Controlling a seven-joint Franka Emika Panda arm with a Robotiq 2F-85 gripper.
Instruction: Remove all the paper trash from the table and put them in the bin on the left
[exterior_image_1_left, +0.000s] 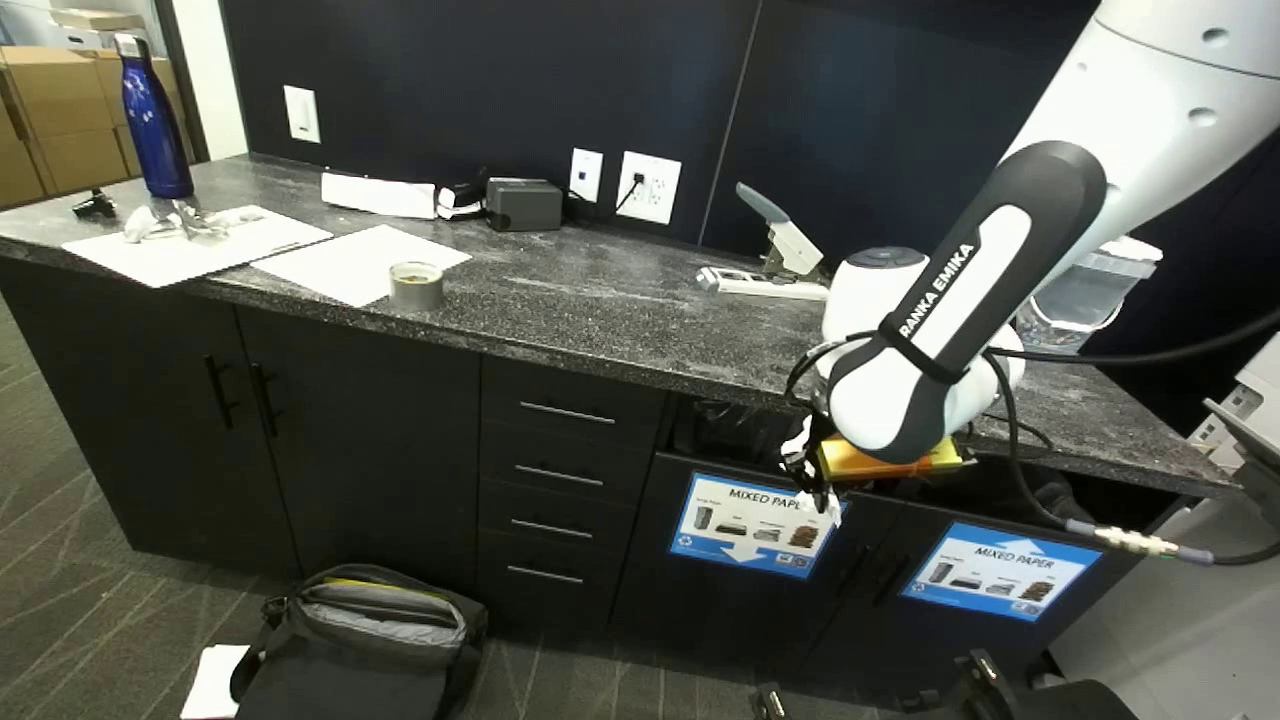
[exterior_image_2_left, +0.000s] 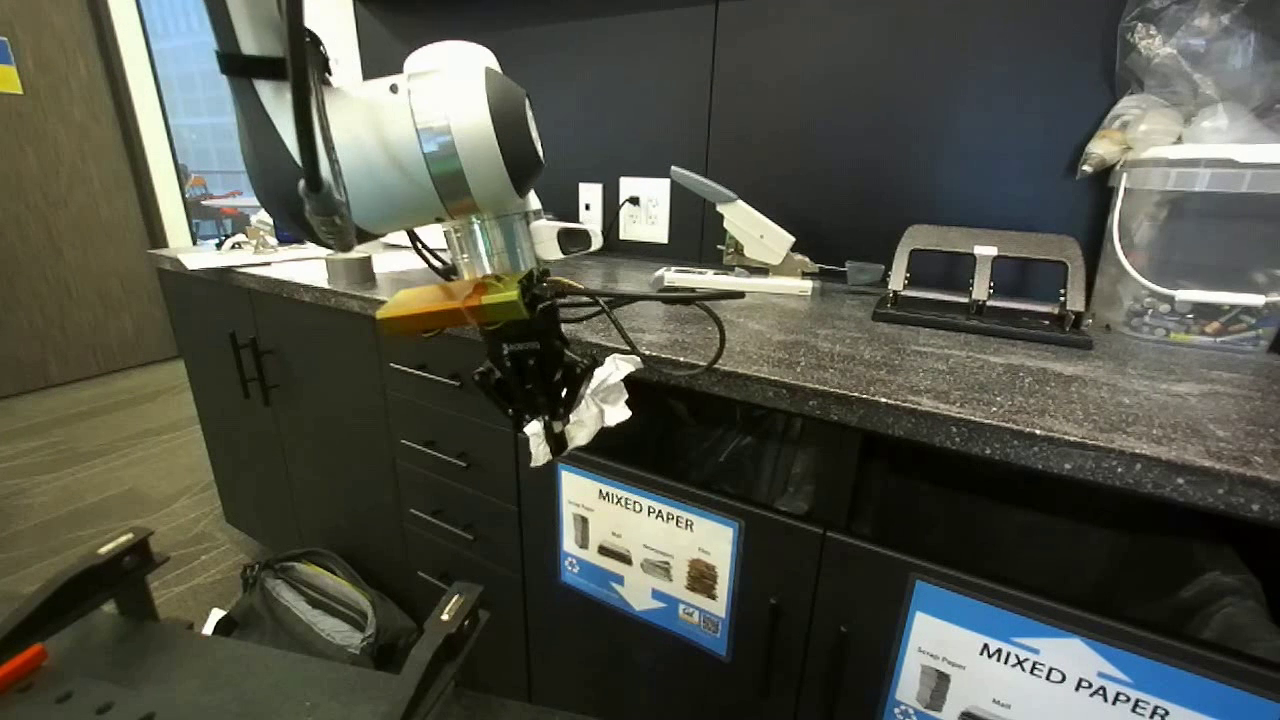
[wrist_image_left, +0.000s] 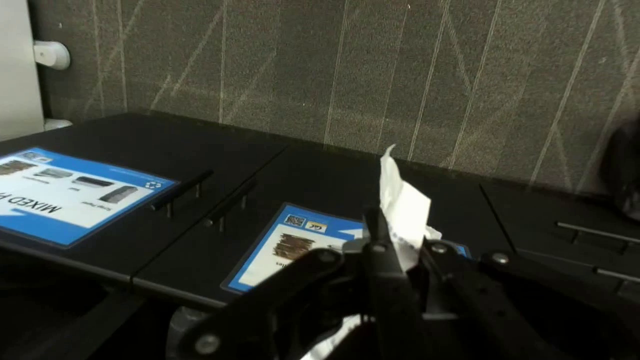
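Observation:
My gripper (exterior_image_2_left: 556, 436) is shut on a crumpled white piece of paper trash (exterior_image_2_left: 603, 396), which sticks out past the fingers in the wrist view (wrist_image_left: 407, 212). The gripper hangs in front of the table's (exterior_image_2_left: 900, 385) front edge, by the open top of the bin (exterior_image_2_left: 645, 550) with the blue-and-white label. The bin front also shows below the gripper in the wrist view (wrist_image_left: 320, 187). In an exterior view, more crumpled paper trash (exterior_image_1_left: 150, 223) lies on a flat white sheet at the far end of the table. The bin's inside is dark.
A second, similar labelled bin (exterior_image_1_left: 1000, 570) stands beside the first. On the table are a blue bottle (exterior_image_1_left: 155, 130), flat white sheets (exterior_image_1_left: 360, 262), a tape roll (exterior_image_1_left: 415, 287), a stapler (exterior_image_1_left: 790, 250), a hole punch (exterior_image_2_left: 985, 265) and a bucket (exterior_image_2_left: 1180, 260). A bag (exterior_image_1_left: 370, 640) lies on the floor.

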